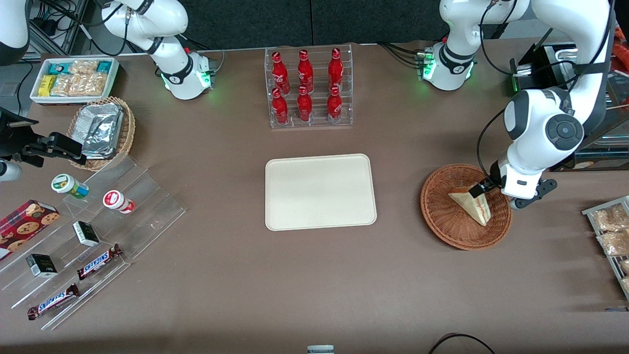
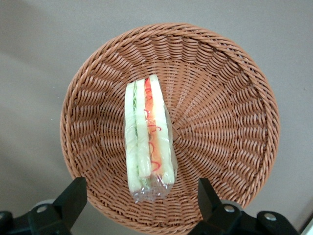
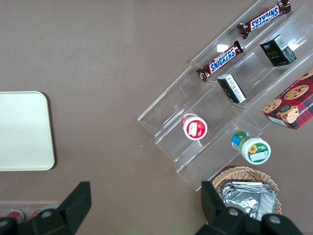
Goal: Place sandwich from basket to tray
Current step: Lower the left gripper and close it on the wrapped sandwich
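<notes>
Gripper over basket — tray bare.

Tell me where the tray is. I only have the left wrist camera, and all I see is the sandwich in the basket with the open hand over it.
Observer: The tray lies flat at mid-table, apart from the basket, toward the parked arm's end.
Operator: Anything near it I could hit?
Observer: A clear rack of red bottles stands farther from the front camera than the tray, not touching it.
Operator: How does the hand sit from the front?
Observer: The hand is open over the basket, at the end of the sandwich that lies farther from the front camera.
</notes>
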Tool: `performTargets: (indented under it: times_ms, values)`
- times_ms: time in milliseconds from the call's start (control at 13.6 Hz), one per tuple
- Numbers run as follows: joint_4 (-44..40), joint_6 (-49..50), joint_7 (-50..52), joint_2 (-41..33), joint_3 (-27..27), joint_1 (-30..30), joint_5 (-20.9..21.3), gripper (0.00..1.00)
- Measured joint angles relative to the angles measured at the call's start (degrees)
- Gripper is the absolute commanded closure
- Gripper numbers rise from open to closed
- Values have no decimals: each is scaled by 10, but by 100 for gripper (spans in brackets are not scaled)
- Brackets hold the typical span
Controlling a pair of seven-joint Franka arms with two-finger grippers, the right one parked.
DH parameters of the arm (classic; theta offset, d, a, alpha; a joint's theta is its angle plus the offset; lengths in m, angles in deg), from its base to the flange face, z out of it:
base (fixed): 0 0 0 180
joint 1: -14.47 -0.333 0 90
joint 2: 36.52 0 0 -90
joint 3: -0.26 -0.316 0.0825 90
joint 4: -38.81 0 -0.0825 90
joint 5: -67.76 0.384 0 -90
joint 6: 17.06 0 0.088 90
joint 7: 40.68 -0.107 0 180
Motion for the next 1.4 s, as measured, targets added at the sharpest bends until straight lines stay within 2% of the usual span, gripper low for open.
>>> performTargets:
  times_ms: [882, 956, 1029, 1103, 1324, 1397]
  values:
    - [3, -60, 21, 51, 1, 5, 0, 0]
    - [4, -61, 23, 55, 1, 5, 0, 3]
    - [4, -62, 24, 59, 1, 5, 0, 13]
    - [5, -63, 26, 62, 1, 5, 0, 30]
    - [7, -63, 36, 65, 1, 5, 0, 99]
    - [8, -63, 37, 65, 1, 5, 0, 100]
